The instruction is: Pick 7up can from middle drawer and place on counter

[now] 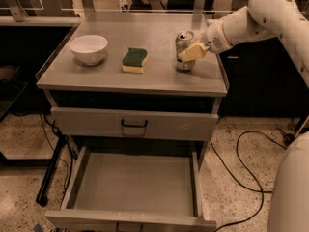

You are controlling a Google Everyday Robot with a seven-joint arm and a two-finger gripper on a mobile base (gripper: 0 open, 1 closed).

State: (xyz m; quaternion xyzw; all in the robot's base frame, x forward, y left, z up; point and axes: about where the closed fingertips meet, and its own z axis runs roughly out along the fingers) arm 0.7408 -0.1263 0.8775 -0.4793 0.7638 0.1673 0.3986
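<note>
One wide grey desk (159, 79) fills your view, the middle drawer (135, 187) pulled open beneath it. Your white arm (251, 18) reaches in from the right, opposite a white bowl (88, 49) and a green sponge (134, 60). Your end effector (185, 52) is clasped on the upright 7up can (184, 37), which stands on the desk's right side.

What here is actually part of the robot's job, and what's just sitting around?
Part of the job:
7up can, standing on the counter
gripper, at the can, over the counter
middle drawer, pulled open, nothing in it

Just lying about:
white bowl and green sponge, on the counter
closed drawer
floor cable
</note>
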